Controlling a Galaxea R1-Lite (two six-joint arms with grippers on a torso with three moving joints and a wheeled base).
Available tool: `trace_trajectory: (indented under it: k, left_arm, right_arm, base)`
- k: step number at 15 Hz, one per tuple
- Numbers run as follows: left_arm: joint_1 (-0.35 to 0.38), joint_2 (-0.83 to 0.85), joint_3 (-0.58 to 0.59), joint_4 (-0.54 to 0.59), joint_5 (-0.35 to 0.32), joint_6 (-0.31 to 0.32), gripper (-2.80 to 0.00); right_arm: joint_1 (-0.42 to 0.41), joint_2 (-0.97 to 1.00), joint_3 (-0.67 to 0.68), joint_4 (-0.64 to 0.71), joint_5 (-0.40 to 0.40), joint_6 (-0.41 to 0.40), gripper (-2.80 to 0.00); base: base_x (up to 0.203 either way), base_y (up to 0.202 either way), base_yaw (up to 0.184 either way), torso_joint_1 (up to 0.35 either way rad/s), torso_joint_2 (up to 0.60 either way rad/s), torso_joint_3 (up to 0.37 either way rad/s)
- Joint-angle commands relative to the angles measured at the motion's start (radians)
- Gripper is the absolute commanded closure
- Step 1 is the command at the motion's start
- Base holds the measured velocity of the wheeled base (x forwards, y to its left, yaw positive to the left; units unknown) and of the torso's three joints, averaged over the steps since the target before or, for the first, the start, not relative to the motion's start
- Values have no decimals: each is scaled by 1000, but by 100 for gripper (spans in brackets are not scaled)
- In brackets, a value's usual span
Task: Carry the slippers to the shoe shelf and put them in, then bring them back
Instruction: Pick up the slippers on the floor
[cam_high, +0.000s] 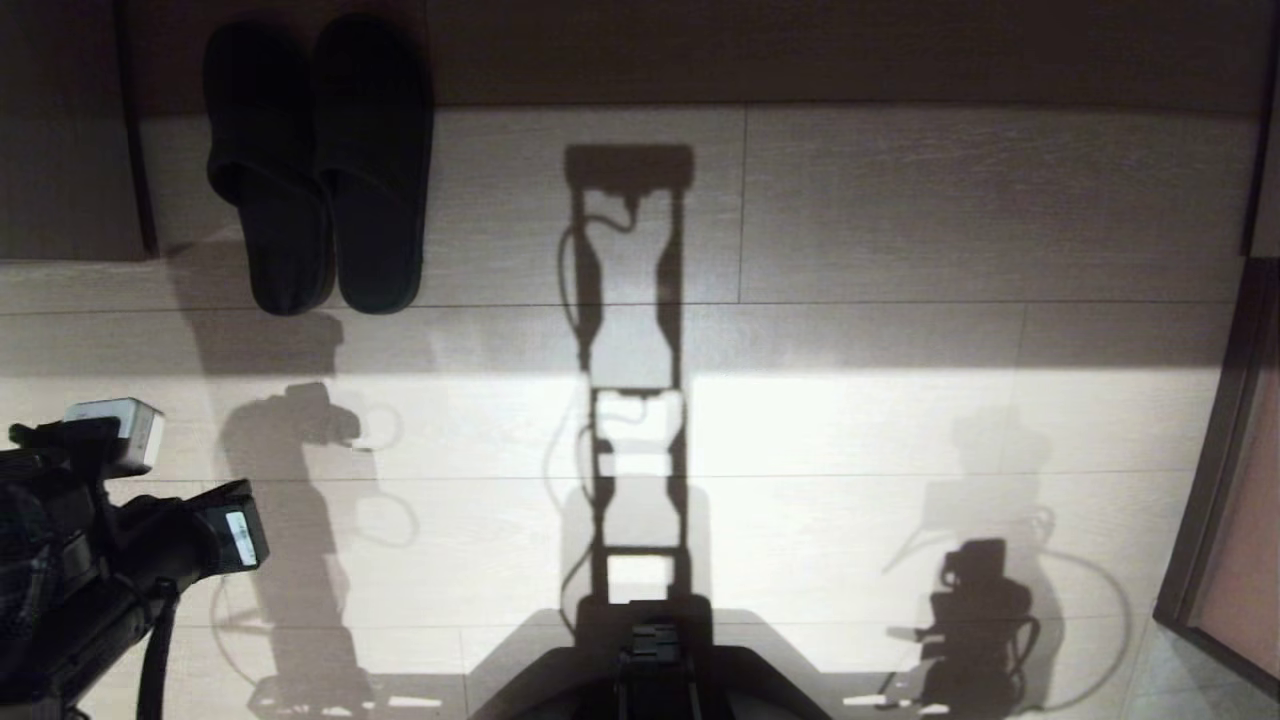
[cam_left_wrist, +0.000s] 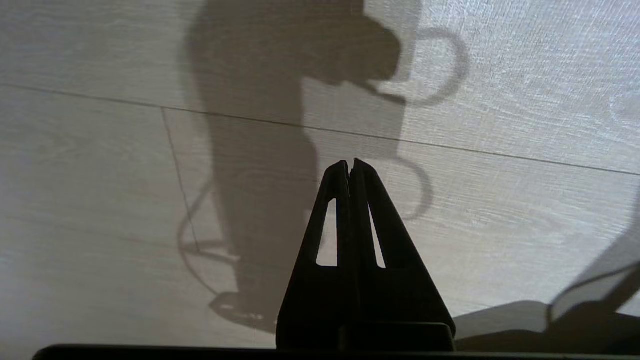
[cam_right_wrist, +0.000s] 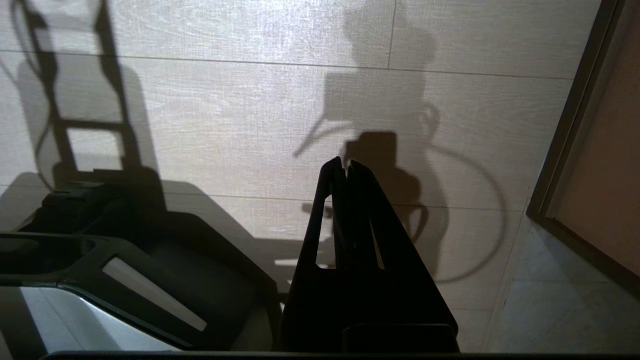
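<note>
Head view, white label (cam_high: 241, 537) on left arm, writing unreadable

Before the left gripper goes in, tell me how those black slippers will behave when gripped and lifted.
The slippers look like soft fabric with open backs, so they will probably flex and sag rather than stay stiff. They seem light for their size. Lying flat side by side on the floor, they shouldn't roll or tip; one grip might take both. The left gripper is shut.
</note>
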Motion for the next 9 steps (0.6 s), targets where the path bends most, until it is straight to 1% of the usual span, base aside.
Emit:
trace_trajectory:
  k: [1,2,3,5,7,9]
  left_arm:
    - [-26,199,-8,-114,11,0,0]
    - [-28,230,-25,-164,18,-5,0]
    - [-23,241,-39,-176,20,-16,0]
    - [3,261,-102,-221,18,-65,0]
    - [11,251,-153,-286,18,-47,0]
    - [30,230,-218,-293,18,-16,0]
  right_arm:
    - [0,-2,0,0,1,0,0]
    - [1,-2,0,0,1,0,0]
    - [1,-2,0,0,1,2,0]
    - [0,-2,0,0,1,0,0]
    - [1,-2,0,0,1,0,0]
    - [-1,-2,0,0,1,0,0]
  base:
    - [0,0,0,0,0,0]
    - [0,0,0,0,0,0]
    - [0,0,0,0,0,0]
    - [0,0,0,0,0,0]
    - [0,0,0,0,0,0]
    - [0,0,0,0,0,0]
